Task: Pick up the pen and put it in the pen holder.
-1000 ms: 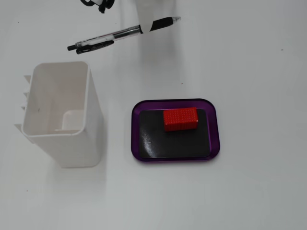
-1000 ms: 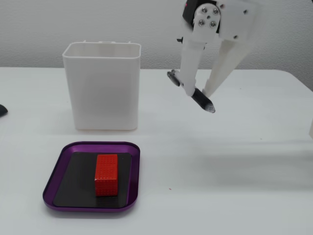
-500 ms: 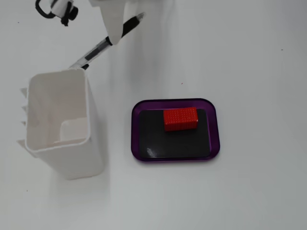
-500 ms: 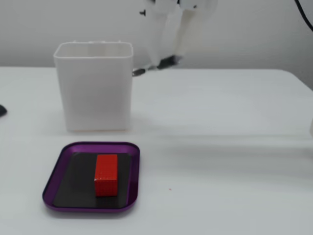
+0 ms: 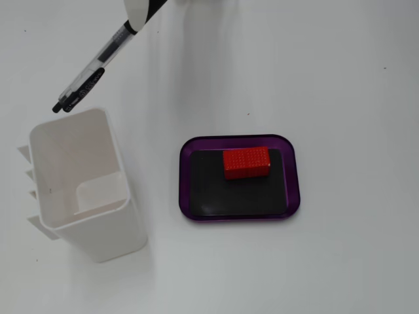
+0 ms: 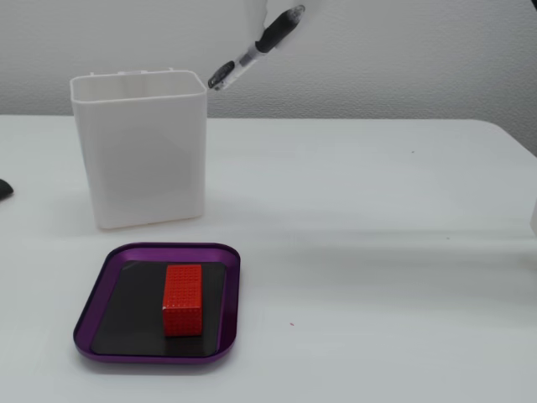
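Since half a second ago the pen [image 5: 91, 69] has swung further and risen: its clip end now hangs just above the upper corner of the pen holder [image 5: 82, 180] in the fixed view from above, and in the side-on fixed view the pen [image 6: 252, 50] slants in the air, silver tip up at the right, clip end low beside the pen holder's [image 6: 138, 159] right rim. The holder itself has shifted on the tabletop [image 5: 340, 78], sitting lower and turned a little compared with before. The hand [image 5: 143, 8] shows only as a white tip at the top edge of the view from above, closed around the pen's black sleeve. The purple tray [image 5: 291, 196] with the red block [image 5: 246, 162] lies where it was, right of the holder.
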You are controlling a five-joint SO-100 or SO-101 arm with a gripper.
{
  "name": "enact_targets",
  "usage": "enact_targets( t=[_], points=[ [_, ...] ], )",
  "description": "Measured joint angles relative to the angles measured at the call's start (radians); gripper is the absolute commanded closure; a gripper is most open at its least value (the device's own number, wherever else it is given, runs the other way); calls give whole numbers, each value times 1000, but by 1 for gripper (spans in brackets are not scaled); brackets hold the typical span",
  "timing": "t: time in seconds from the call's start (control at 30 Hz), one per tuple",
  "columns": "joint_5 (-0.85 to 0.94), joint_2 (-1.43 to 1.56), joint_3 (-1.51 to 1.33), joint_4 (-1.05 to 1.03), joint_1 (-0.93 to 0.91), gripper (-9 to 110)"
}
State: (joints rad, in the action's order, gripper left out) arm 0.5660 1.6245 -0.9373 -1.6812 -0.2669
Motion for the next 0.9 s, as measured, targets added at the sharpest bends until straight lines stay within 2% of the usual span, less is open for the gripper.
enact_targets(
  t=[0.2, 0.53, 0.9],
  points=[
    [-31, 0, 147, 0, 0, 102],
    [-72, -11, 172, 17, 6, 102],
    [-146, -316, 187, 84, 9, 101]
  ],
)
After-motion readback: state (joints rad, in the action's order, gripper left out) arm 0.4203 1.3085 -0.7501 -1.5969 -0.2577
